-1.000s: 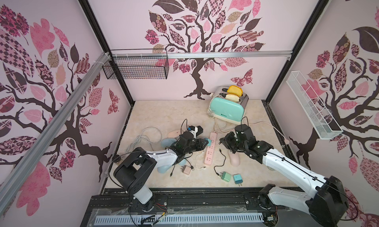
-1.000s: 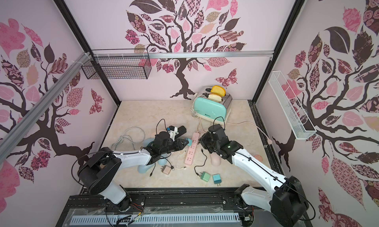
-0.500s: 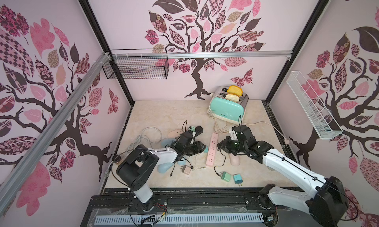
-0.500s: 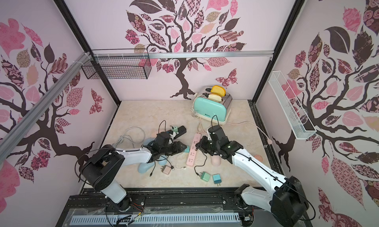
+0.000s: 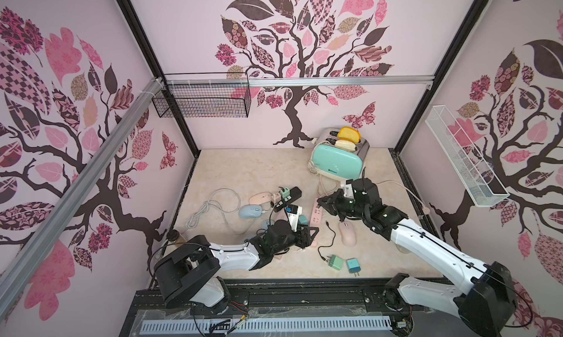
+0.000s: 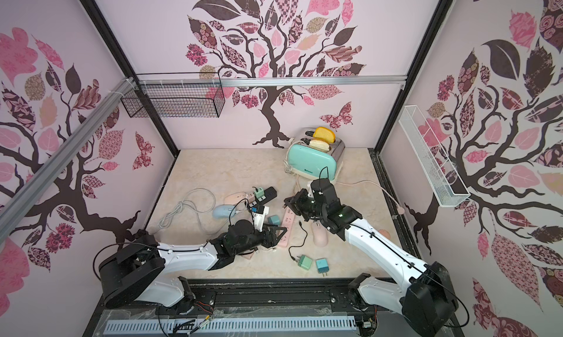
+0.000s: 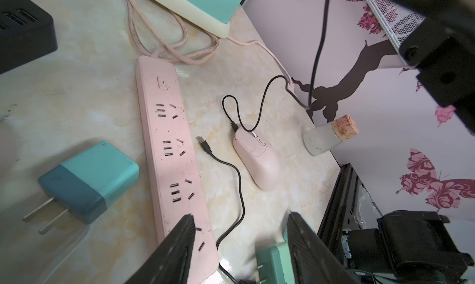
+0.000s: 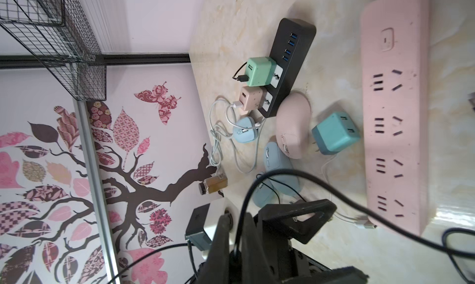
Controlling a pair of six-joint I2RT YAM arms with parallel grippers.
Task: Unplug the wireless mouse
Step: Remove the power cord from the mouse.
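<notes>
The left pincer (image 7: 241, 214) sits low over the beige marble-pattern tabletop (image 7: 77, 95), jaws wide apart and gripping nothing. One finger (image 7: 180, 244) hangs over the near end of the long pink plastic power strip (image 7: 167, 141). A loose thin black cable (image 7: 239, 182) runs through the gap between the jaws. Its free metal plug (image 7: 204, 144) lies bare just ahead of the tips, beside the strip.

And there's the one that matters: the pale pink oval wireless mouse (image 7: 257, 157), flat on the table ahead of that pincer, just past the loose plug and touching neither finger. A second black cable (image 7: 264, 100) is plugged into its nose, loops away and climbs out of the left wrist view. Where it ends, I can't tell.

The right pincer (image 5: 324, 203) hangs over the far end of the strip, jaws closed tight. Whether anything is pinched in them, I can't make out. The mouse lies back from its tips, just beside that arm's wrist.

Beside the left pincer's strip-side finger, a two-tone teal square plug adapter (image 7: 87, 177) lies flat, prongs pointing sideways. By the other finger there's a green adapter (image 7: 270, 262), partly cut off. Well beyond both pincers, the mint-green toaster (image 5: 335, 163) stands by the back wall with bread in its slots.
</notes>
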